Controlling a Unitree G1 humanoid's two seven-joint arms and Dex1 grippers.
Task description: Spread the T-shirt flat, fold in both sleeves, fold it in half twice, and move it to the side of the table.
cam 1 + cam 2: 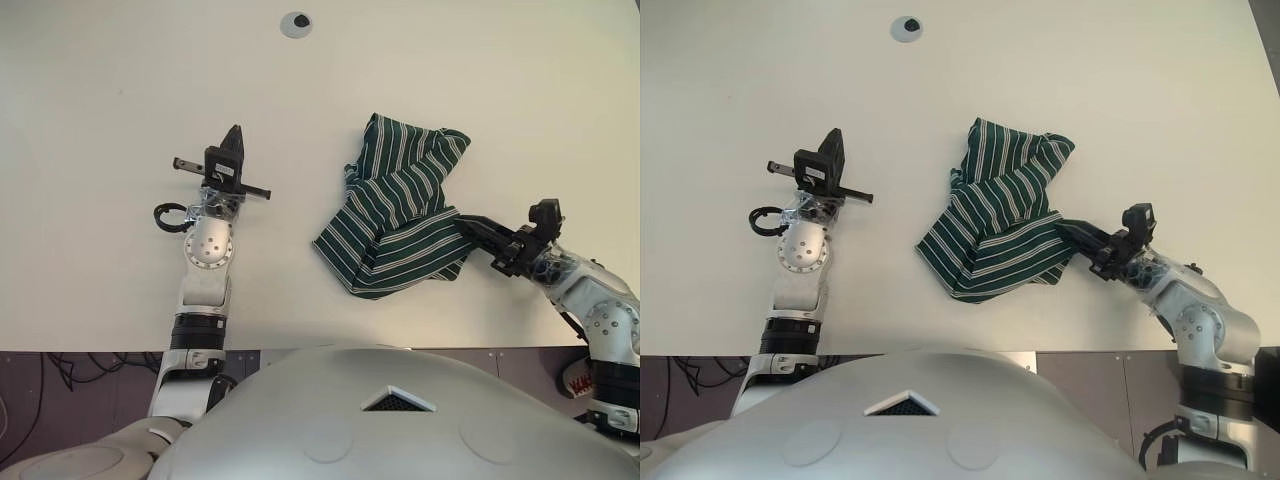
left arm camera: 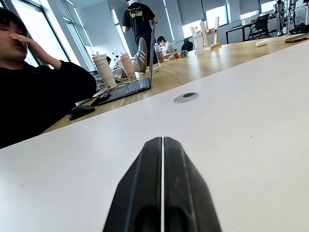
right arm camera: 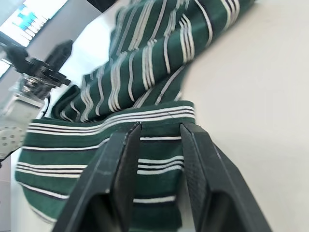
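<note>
Left eye view shows a white table (image 1: 100,80) with a crumpled green striped T-shirt (image 1: 395,215) right of centre. The right gripper (image 3: 159,128) sits at the shirt's near right edge, jaws partly apart over the hem. The left gripper (image 1: 235,135) is well left of the shirt, jaws pressed together, empty. A grey cable grommet (image 1: 296,24) lies near the far edge.
</note>
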